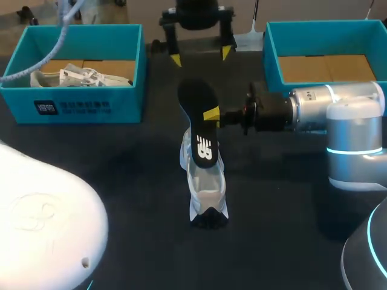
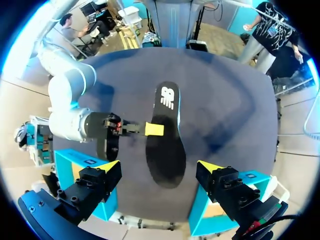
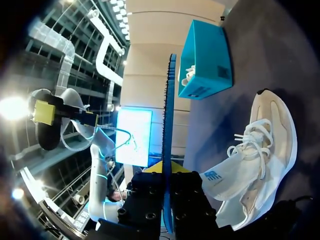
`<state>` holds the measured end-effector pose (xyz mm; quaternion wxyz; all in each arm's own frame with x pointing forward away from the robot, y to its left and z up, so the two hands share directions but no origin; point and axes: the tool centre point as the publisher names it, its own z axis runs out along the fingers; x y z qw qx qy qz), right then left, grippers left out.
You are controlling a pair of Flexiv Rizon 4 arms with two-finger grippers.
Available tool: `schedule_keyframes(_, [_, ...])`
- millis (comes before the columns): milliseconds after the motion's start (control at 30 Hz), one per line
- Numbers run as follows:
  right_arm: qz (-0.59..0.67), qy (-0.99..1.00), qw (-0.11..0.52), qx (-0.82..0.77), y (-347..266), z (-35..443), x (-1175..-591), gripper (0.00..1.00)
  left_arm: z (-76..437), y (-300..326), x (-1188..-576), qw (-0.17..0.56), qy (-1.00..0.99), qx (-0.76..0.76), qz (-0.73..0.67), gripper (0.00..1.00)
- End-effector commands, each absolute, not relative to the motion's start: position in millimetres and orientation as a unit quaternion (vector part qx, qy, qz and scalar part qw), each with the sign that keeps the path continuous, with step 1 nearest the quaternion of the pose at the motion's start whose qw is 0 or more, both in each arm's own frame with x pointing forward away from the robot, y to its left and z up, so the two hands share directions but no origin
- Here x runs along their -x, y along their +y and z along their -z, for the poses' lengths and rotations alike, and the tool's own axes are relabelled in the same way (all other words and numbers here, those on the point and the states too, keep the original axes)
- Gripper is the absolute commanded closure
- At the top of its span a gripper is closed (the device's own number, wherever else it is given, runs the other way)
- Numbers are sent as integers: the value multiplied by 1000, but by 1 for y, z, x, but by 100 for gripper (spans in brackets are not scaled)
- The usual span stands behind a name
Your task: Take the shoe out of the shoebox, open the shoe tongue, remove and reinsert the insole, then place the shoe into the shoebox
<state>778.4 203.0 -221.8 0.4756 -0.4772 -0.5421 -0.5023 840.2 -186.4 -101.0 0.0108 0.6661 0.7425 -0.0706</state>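
A black insole (image 1: 198, 115) is held flat above the table, my right gripper (image 1: 211, 113) shut on its side. Its printed end dips toward the white shoe (image 1: 207, 193), which lies on the dark table below. Seen from the right wrist, the insole (image 3: 169, 115) runs edge-on between my right gripper's (image 3: 167, 169) fingers, with the shoe (image 3: 262, 160) lying laces up beside it. My left gripper (image 1: 200, 56) hangs open behind and above the insole, holding nothing. From the left wrist view the insole (image 2: 165, 140) lies below my open left gripper (image 2: 160, 167), and it hides the shoe.
A teal shoebox (image 1: 84, 109) at the back left holds another white shoe (image 1: 78, 77). A second teal shoebox (image 1: 272, 54) at the back right shows only its cardboard floor. A white rounded cover (image 1: 42, 223) fills the near left corner.
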Motion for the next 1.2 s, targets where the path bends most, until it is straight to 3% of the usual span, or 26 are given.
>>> schedule_keyframes(33, [503,-542,475,477,204,223,-778,100,110,-150,-826,207,714,-627,234,0])
schedule_keyframes(133, [503,-542,475,477,204,223,-778,100,111,-140,-821,276,701,-584,302,0])
schedule_keyframes(200, [503,-542,475,477,204,223,-778,100,112,-137,-818,260,725,-532,351,0])
schedule_keyframes(733, [503,-542,475,477,204,223,-778,100,112,-137,-818,260,725,-532,351,0])
schedule_keyframes(967, [503,-542,475,477,204,223,-778,100,129,-120,-812,328,681,-533,381,0])
schedule_keyframes(1200, [503,-542,475,477,204,223,-778,100,141,-105,-815,349,643,-515,447,0])
